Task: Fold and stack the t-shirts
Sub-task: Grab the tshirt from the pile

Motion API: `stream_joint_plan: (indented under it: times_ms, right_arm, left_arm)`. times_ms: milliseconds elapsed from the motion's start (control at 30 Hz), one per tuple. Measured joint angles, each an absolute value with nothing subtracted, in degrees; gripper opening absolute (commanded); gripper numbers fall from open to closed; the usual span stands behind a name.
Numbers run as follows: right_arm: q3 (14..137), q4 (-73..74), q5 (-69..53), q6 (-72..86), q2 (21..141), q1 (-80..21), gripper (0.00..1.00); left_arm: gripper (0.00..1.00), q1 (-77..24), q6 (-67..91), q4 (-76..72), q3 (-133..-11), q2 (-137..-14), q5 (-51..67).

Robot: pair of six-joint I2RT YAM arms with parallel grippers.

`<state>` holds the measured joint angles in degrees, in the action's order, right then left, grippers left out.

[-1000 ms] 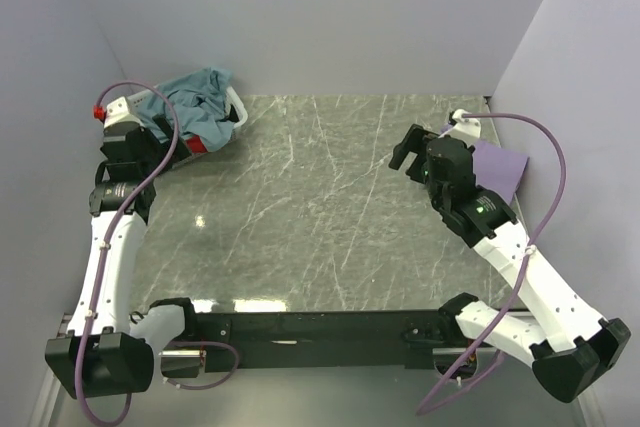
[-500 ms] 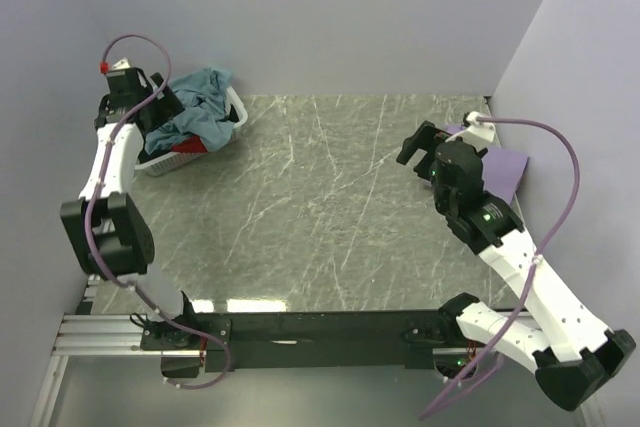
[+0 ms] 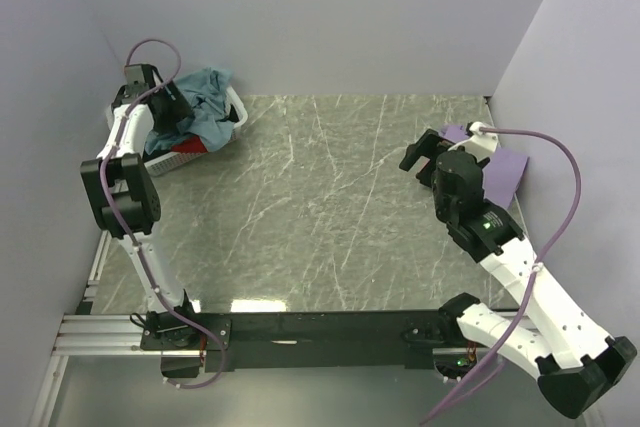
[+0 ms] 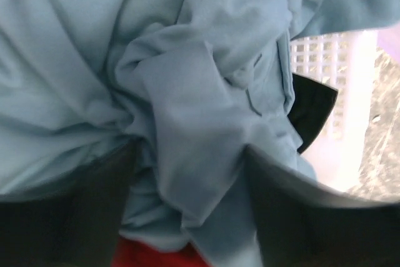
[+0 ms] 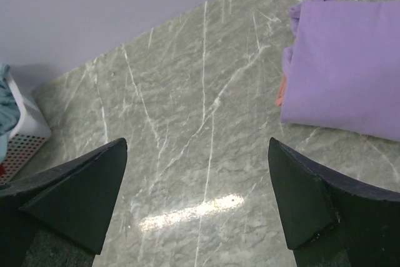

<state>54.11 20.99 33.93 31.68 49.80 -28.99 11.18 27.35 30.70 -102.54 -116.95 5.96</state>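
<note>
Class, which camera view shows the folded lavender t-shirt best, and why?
The right wrist view: the lavender t-shirt lies close and large, its folded edges clear. The top view shows it small, partly behind the right arm. The left wrist view misses it.

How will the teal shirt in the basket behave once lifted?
Probably floppy: the teal shirt lies in crumpled soft folds, so it should drape and unfurl. It may drag the red shirt beneath it along.

Robot lab: plain walls (image 3: 330,17), marble table (image 3: 300,207)
</note>
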Motion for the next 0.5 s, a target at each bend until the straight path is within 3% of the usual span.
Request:
stream_joint_plan:
  times_ms: [33, 167, 500]
  right_arm:
    - [54.1, 21.0, 33.9, 31.7, 50.2, -29.0, 1.0]
    - [54.1, 21.1, 33.5, 31.7, 51.6, -29.0, 0.99]
    - [54.3, 21.1, 31.4, 31.7, 53.3, -29.0, 0.98]
  left_arm:
    - [0.37, 11.2, 27.4, 31.2, -103.4, -118.0, 6.3]
    - [0.07, 11.2, 28.3, 32.6, -104.6, -119.7, 7.0]
    - [0.01, 11.2, 29.3, 35.9, -109.4, -115.4, 4.1]
